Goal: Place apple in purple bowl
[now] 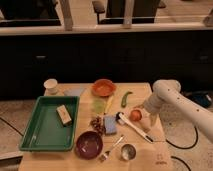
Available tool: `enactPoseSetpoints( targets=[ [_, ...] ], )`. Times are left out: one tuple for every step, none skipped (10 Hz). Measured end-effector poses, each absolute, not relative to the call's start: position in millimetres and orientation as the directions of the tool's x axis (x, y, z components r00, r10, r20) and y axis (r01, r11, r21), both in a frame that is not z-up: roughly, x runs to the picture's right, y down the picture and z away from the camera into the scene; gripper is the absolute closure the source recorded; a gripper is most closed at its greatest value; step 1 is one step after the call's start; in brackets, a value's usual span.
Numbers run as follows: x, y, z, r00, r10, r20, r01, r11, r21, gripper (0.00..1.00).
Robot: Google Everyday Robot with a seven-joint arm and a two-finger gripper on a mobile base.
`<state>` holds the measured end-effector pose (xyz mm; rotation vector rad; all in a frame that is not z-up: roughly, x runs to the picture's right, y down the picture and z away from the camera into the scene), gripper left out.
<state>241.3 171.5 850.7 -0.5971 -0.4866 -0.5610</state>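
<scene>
One apple [136, 115] lies on the right part of the wooden table [160, 159], just beside the end of the white arm [172, 97] that reaches in from the right side. The gripper [145, 110] is low over the table, right next to the apple on its right side; it is open and not holding the fruit. The purple bowl [89, 145] stands near the front edge, well apart from the apple, to its left and nearer to the camera. Between them lie a blue sponge [110, 125], a dark grape cluster [96, 123] and a white utensil with a long handle [133, 128]. A fork [111, 149] and a small steel cup [128, 151] are just right of the purple bowl. An orange bowl [104, 87] and a green pepper [126, 98] sit at the back. A green tray [37, 131] with a tan block [63, 114] inside takes the left side, and a paper cup [50, 86] stands behind it.
</scene>
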Motion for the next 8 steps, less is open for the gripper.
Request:
enactPoseSetpoints(
  targets=[
    [241.5,171.4,852.1,0.737,-0.349,0.579,0.621,0.687,-0.377,0.20],
    [241.6,172.6,854.4,0.727,-0.355,0.588,0.632,0.681,-0.370,0.20],
    [239.7,171.7,855.1,0.721,-0.358,0.593,0.638,0.678,-0.366,0.20],
    [238.9,172.1,856.2,0.717,-0.359,0.598,0.642,0.675,-0.363,0.20],
    [238.5,172.9,856.9,0.711,-0.360,0.604,0.647,0.671,-0.361,0.20],
    [239.4,173.4,857.3,0.708,-0.360,0.608,0.649,0.670,-0.359,0.20],
    [239.0,173.5,857.9,0.703,-0.362,0.613,0.654,0.668,-0.356,0.20],
    [238.7,173.7,859.2,0.696,-0.364,0.619,0.660,0.665,-0.350,0.20]
  ],
)
